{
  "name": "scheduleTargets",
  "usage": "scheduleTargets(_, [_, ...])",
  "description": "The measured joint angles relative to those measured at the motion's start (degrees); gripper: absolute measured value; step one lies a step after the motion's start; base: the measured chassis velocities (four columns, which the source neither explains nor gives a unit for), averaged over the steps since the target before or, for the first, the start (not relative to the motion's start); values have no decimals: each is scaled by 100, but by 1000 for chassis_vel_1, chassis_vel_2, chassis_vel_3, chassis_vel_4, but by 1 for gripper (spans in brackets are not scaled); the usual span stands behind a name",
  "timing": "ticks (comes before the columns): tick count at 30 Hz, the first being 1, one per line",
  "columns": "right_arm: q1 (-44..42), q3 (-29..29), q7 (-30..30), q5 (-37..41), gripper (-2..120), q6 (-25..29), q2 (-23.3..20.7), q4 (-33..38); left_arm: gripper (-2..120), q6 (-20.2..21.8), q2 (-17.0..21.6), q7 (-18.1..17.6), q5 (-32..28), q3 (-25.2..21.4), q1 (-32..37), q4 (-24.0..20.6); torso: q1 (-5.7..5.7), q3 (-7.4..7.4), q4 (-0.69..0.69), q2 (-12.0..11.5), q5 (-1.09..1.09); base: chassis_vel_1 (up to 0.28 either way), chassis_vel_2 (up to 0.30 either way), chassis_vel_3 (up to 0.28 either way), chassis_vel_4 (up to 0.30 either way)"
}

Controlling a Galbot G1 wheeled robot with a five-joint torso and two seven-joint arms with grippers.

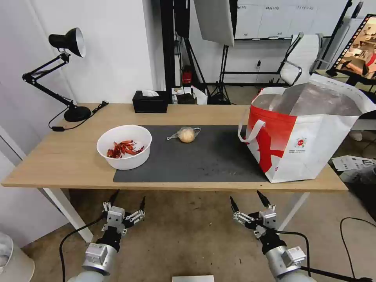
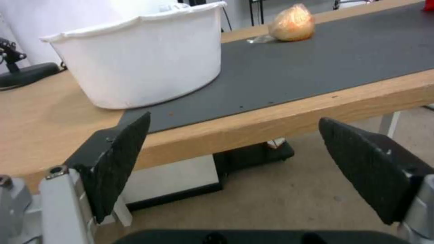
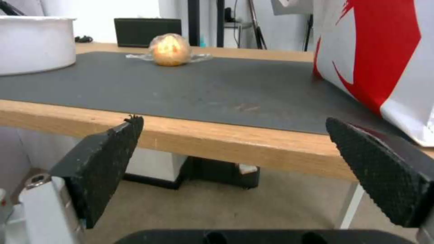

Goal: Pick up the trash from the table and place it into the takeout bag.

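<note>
On the light-wood table (image 1: 62,164) lies a dark grey mat (image 1: 203,156). A white bowl of red chili shells (image 1: 124,147) sits on the mat's left end; its white wall (image 2: 140,61) is close to the left wrist camera. A small clear bag with a yellowish lump (image 1: 186,134) (image 2: 291,23) (image 3: 170,49) rests mid-mat toward the back. The white-and-red takeout bag (image 1: 309,133) (image 3: 384,51) stands open on the right end. My left gripper (image 1: 129,199) (image 2: 233,159) and right gripper (image 1: 246,200) (image 3: 235,162) are open just in front of the table's front edge, holding nothing.
A black tissue box (image 1: 150,102) (image 3: 147,32) sits at the table's back edge. A black desk lamp (image 1: 58,70) stands at the back left. Studio stands and a chair (image 1: 301,58) are behind the table. A cable (image 1: 352,235) lies on the floor at right.
</note>
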Motion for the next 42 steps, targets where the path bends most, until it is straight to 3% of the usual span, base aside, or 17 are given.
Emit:
scheduleTargets(27, [64, -125, 21, 74, 100, -102, -147, 162, 100, -78, -28, 30, -10, -13, 24, 55, 0, 0, -2, 0, 0, 0, 0, 0, 0])
scheduleTargets(31, [568, -277, -118, 528, 100, -166, -492, 337, 100, -67, 84, 27, -90, 13, -69, 14, 0, 0, 2, 0, 2, 0, 0, 0, 0])
scheduleTargets(34, [1096, -399, -223, 926, 100, -275, -834, 412, 100, -38, 180, 28, -156, 40, -165, 22, 0, 0, -4, 0, 0, 0, 0, 0, 0])
scheduleTargets(37, [2227, -761, -273, 1584, 100, -561, -1414, 280, 100, -31, 207, 19, -219, -4, -171, 23, 1, 1, 1, 0, 1, 0, 0, 0, 0])
scheduleTargets(38, [2227, -761, -273, 1584, 100, -561, -1414, 280, 100, -31, 207, 19, -219, -4, -171, 23, 1, 1, 1, 0, 1, 0, 0, 0, 0])
scheduleTargets(40, [3283, -1226, -276, 2035, 100, -728, -1727, -45, 100, -29, 199, 15, -226, -23, -155, -11, 1, 1, -1, -1, 1, 0, 0, 0, 0])
scheduleTargets(42, [3730, -1448, -273, 2190, 100, -791, -1797, -194, 100, -26, 189, 15, -226, -26, -146, -22, 1, 1, 0, -1, 0, 0, 0, 0, 0])
